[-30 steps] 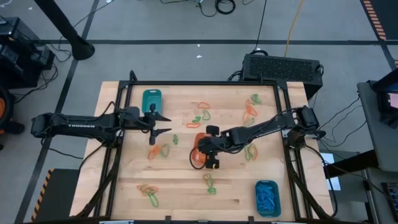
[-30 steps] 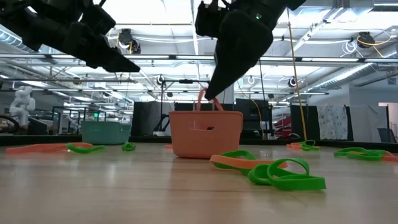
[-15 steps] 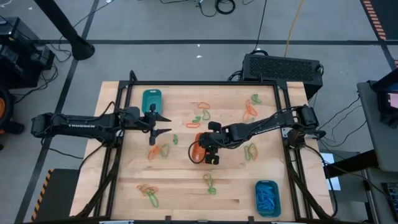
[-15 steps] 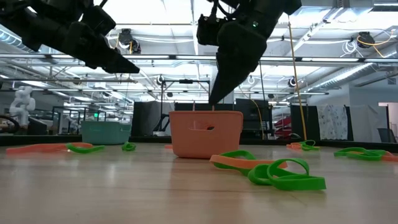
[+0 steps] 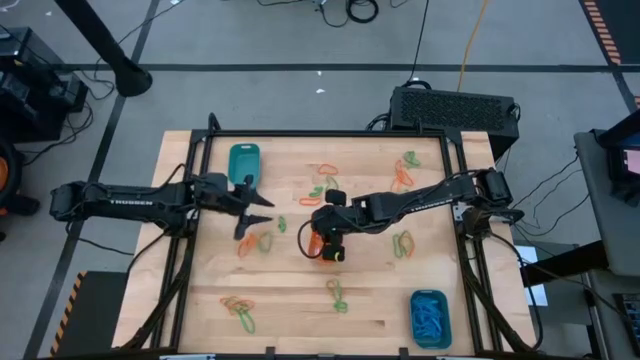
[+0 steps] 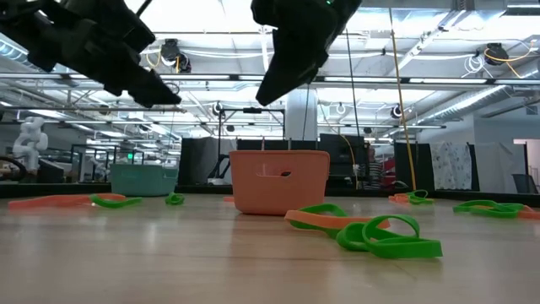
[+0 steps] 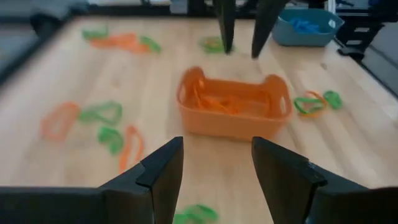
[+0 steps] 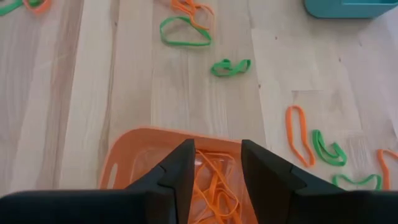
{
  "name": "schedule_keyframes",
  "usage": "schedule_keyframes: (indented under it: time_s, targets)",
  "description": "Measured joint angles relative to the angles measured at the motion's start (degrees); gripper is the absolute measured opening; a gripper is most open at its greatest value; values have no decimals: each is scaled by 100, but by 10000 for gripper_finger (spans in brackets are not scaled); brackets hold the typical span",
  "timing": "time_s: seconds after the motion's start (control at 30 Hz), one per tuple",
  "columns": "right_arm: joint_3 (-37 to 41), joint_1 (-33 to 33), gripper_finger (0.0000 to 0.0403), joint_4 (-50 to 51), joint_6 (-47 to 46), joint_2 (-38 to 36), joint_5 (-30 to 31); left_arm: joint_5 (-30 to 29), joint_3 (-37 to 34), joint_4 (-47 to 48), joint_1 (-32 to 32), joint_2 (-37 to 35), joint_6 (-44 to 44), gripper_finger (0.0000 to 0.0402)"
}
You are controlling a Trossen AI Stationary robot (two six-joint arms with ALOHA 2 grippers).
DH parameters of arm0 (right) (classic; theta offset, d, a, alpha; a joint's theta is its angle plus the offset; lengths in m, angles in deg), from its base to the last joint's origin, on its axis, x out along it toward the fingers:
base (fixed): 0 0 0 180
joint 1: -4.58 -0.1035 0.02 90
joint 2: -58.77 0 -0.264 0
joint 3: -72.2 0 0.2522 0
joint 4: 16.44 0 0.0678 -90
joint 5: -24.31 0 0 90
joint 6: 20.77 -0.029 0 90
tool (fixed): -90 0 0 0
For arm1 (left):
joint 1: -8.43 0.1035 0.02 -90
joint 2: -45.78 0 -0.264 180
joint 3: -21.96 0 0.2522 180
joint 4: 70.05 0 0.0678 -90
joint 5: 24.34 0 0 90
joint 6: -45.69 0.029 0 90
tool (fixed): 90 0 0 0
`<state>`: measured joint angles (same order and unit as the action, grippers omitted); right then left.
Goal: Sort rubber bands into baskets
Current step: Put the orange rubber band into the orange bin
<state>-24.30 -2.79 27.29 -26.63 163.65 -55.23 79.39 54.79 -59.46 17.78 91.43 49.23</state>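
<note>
The orange basket (image 5: 312,244) stands mid-table with orange rubber bands (image 8: 214,180) lying in it. My right gripper (image 5: 327,250) hangs open just above it, fingers pointing down over the basket's inside, holding nothing. My left gripper (image 5: 258,214) hovers open above the table left of the basket, facing it (image 7: 233,106). Loose green and orange rubber bands (image 5: 324,184) lie flat on the wood all around. One teal basket (image 5: 244,160) stands at the far left. Another (image 5: 430,316), holding blue bands, stands at the near right.
More bands lie in clusters at the near left (image 5: 240,310), near middle (image 5: 337,292), right of the basket (image 5: 403,243) and far right (image 5: 402,175). A black frame (image 5: 455,200) borders the table. Bare wood lies between the clusters.
My right gripper has opened and let go of an orange band, which dropped into the orange basket. It has then risen and drifted a little toward the table's left. My left gripper has turned slightly toward the near edge.
</note>
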Motion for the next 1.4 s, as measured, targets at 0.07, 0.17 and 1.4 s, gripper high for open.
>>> schedule_keyframes:
  time_s: [0.07, 0.17, 1.4]
  targets:
    - [0, 0, 124, -10, 11, 0, 0, 31, 37, 379, 2, 0, -342, 198]
    - [0, 4, 123, -10, 13, 0, 0, -60, 299, 1423, 0, 2, -861, 198]
    - [0, -55, 123, 197, 207, 0, -13, -1278, 454, 2297, -766, 2295, -1934, 65]
